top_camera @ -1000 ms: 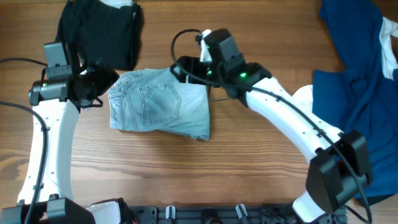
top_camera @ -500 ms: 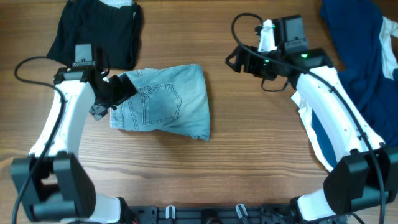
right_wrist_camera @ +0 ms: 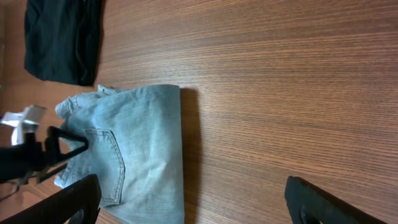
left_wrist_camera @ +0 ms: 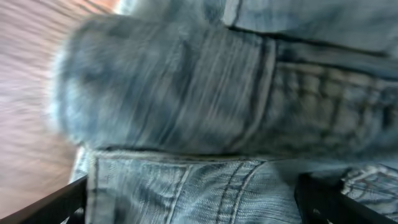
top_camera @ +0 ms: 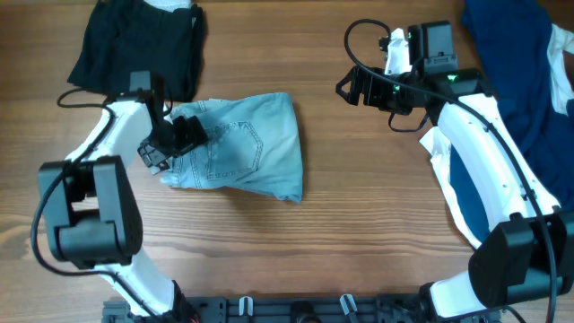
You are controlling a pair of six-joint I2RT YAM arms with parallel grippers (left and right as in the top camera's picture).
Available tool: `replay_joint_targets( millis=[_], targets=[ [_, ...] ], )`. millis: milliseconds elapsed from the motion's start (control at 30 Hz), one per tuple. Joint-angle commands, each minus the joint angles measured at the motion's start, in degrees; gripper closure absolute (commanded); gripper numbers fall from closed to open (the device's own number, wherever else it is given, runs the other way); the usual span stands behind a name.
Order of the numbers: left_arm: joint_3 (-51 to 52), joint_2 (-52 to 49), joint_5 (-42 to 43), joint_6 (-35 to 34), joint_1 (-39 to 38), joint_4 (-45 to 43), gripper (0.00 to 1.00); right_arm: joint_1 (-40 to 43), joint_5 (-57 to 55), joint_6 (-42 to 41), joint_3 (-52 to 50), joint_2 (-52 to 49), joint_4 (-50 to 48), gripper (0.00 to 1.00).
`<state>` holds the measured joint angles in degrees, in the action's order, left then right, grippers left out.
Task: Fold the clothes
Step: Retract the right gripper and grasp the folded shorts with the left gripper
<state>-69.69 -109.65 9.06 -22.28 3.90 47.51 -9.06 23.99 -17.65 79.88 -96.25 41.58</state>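
Observation:
The pale blue denim shorts (top_camera: 240,148) lie folded in the middle of the table, back pocket up. My left gripper (top_camera: 175,146) hovers low over their left end, open. In the left wrist view the denim (left_wrist_camera: 186,106) fills the frame, blurred, and passes under the left gripper (left_wrist_camera: 196,208), whose fingers (left_wrist_camera: 59,202) stand wide apart. My right gripper (top_camera: 348,90) is open over bare wood, well to the right of the shorts. The right wrist view shows the right gripper (right_wrist_camera: 199,205) empty, with the shorts (right_wrist_camera: 134,143) to its left. A black garment (top_camera: 134,45) lies at the back left.
Dark navy garments (top_camera: 511,63) are heaped at the right edge, with a white cloth (top_camera: 438,144) under my right arm. The black garment (right_wrist_camera: 62,37) lies just behind the shorts. My left arm (right_wrist_camera: 37,155) shows in the right wrist view.
My right gripper left the shorts and swung back to the right, opening. The left gripper turned in over the shorts' left end and opened fully. The shorts stayed put.

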Motion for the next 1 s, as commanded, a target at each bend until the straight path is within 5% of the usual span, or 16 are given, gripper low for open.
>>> replay_joint_targets(
  millis=[0,533,967],
  targets=[
    [0.4,-2.6,7.5,4.1,-1.7,-1.7,0.0,0.1,-0.2,1.1,1.2,1.0,0.2,0.04],
    [-1.1,-2.5,-3.3,2.8,-7.3,-13.9,0.0,0.1,-0.9,1.2,1.2,1.0,1.2,0.04],
    [-13.9,5.7,-2.1,-0.1,-14.3,13.0,0.0,0.1,-1.6,1.2,1.2,1.0,1.5,0.04]
  ],
)
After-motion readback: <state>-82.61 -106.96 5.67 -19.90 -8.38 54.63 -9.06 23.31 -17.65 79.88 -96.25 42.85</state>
